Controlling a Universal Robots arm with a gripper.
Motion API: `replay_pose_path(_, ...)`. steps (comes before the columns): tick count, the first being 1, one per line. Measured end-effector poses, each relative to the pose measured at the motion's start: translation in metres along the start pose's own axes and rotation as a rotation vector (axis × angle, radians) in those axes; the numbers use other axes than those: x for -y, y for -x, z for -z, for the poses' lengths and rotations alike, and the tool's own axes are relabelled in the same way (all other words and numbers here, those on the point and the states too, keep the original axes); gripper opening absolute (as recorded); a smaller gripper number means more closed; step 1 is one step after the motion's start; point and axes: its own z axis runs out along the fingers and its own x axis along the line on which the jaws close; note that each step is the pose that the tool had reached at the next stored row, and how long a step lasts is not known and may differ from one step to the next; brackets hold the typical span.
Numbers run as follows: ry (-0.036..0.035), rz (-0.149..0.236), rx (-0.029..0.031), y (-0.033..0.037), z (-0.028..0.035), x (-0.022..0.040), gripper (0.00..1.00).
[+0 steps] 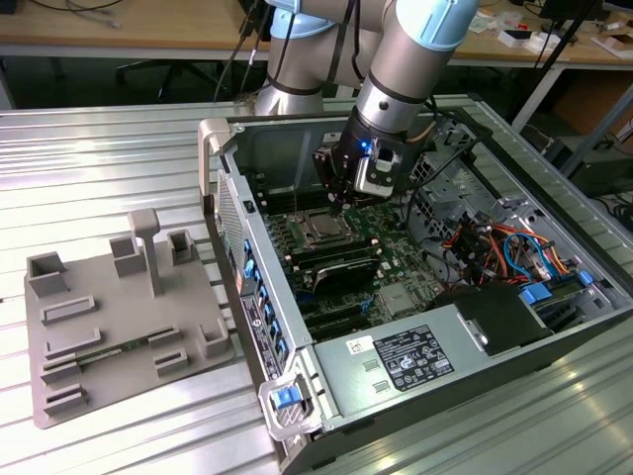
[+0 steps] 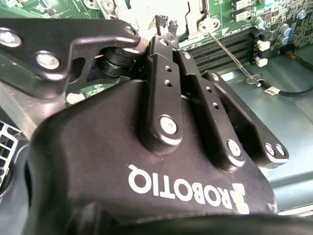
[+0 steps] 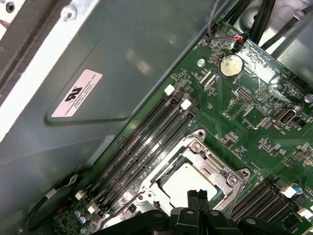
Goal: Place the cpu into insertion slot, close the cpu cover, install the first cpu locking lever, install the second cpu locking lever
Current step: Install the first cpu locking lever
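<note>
Cpu (image 3: pixel 183 183) seated in the insertion slot (image 3: pixel 168 171), one cpu cover (image 3: pixel 215 161) lying closed over it.
Gripper (image 3: pixel 197 195) hovers just above the cover, its two fingertips (image 2: pixel 160 22) pinched together on nothing; four black memory slots (image 3: pixel 142 147) run beside the socket.

The computer case (image 1: pixel 415 297) lies on the surface (image 1: pixel 99 158). A parts tray (image 1: pixel 119 317) sits at the exterior view's left. The cpu (image 1: pixel 324 229) sits inside the case.
</note>
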Motion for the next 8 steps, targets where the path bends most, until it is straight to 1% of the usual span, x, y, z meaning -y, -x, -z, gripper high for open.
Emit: replay_pose_path(8, -0.0026, 0.031, 0.0014, 0.0, 0.0, 0.0, 0.11)
